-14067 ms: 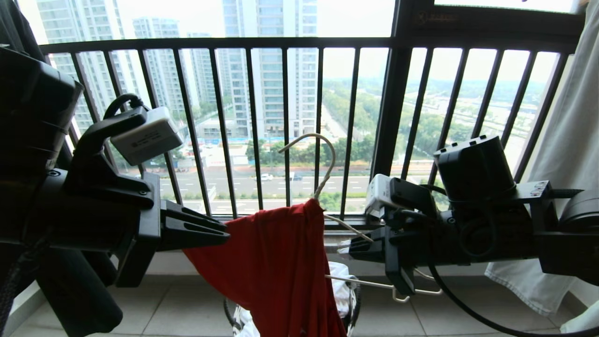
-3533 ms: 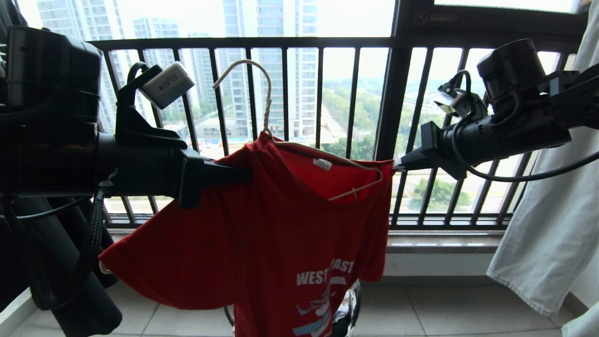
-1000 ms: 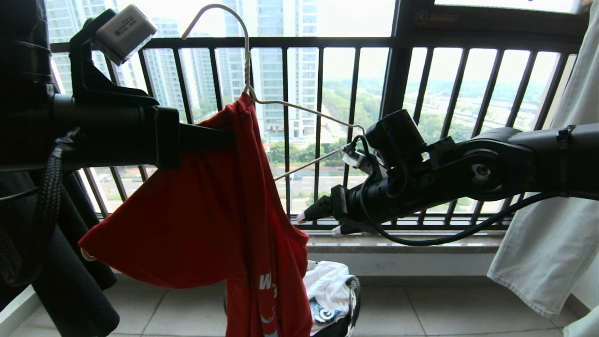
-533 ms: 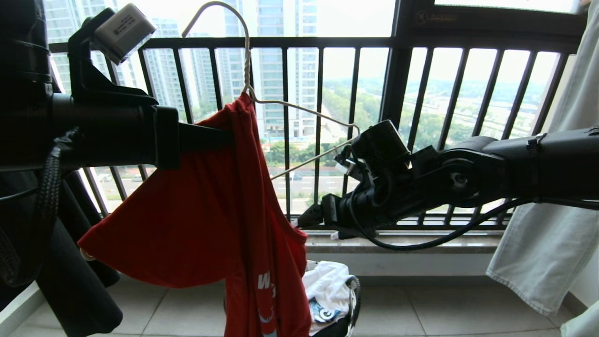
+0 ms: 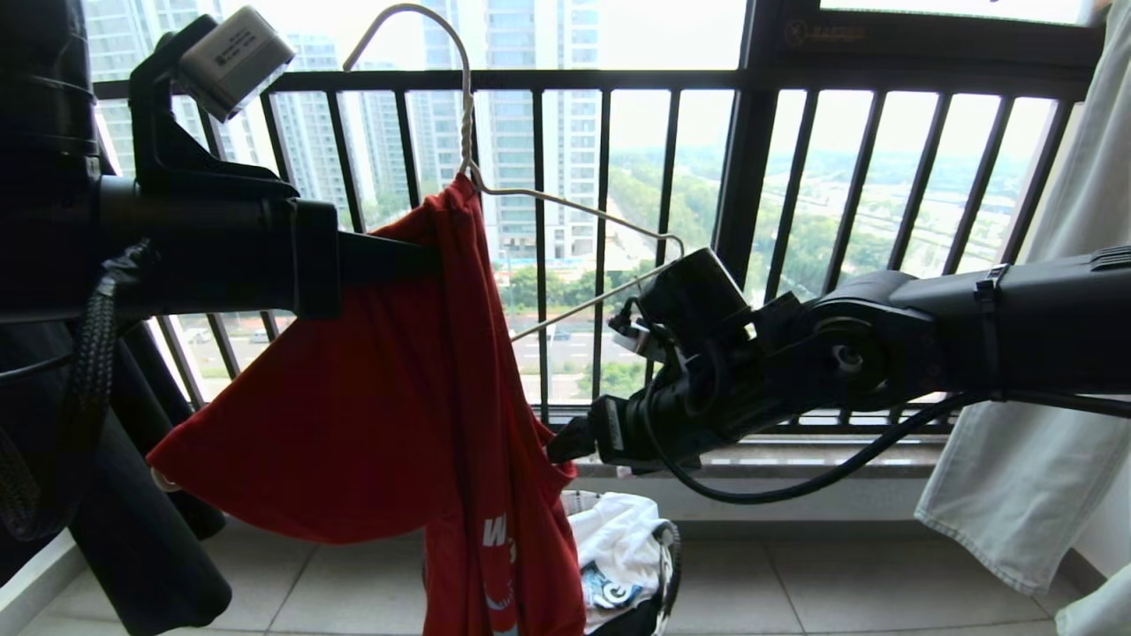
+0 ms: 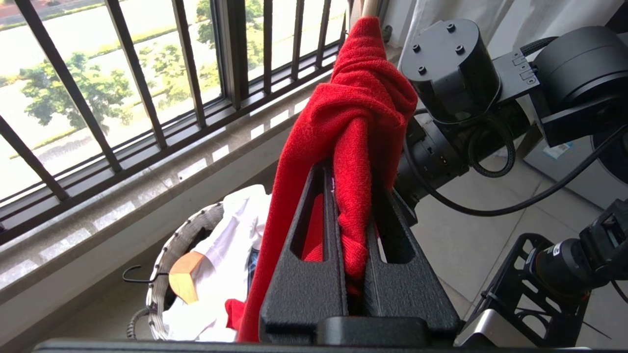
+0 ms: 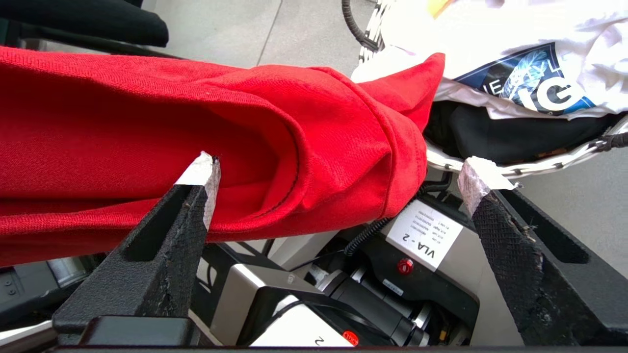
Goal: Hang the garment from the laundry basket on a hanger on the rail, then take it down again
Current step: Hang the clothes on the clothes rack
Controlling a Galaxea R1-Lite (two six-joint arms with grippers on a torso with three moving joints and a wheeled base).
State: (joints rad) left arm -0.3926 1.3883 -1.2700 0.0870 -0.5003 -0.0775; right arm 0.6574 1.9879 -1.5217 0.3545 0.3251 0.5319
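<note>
The red garment (image 5: 380, 415) hangs bunched on one side of the cream wire hanger (image 5: 465, 124), whose other arm is bare. My left gripper (image 5: 437, 261) is held high and shut on the bunched red cloth at the hanger's shoulder; in the left wrist view the cloth sits squeezed between the fingers (image 6: 351, 181). My right gripper (image 5: 565, 442) is open, lower down at the garment's right edge. Its taped tips straddle a folded red hem (image 7: 341, 171) without closing on it. The laundry basket (image 5: 667, 548) stands on the floor below. The rail is out of view.
The black balcony railing (image 5: 601, 79) runs across behind. A pale garment (image 5: 1043, 424) hangs at the right and a dark one (image 5: 132, 548) at the left. The basket rim (image 6: 181, 235) holds a white printed shirt (image 7: 530, 73) and a wooden hanger (image 6: 184, 277).
My right arm has sunk and reached left, from the hanger's bare arm to the garment's lower edge, its jaws wide. The left gripper, hanger and garment have moved up.
</note>
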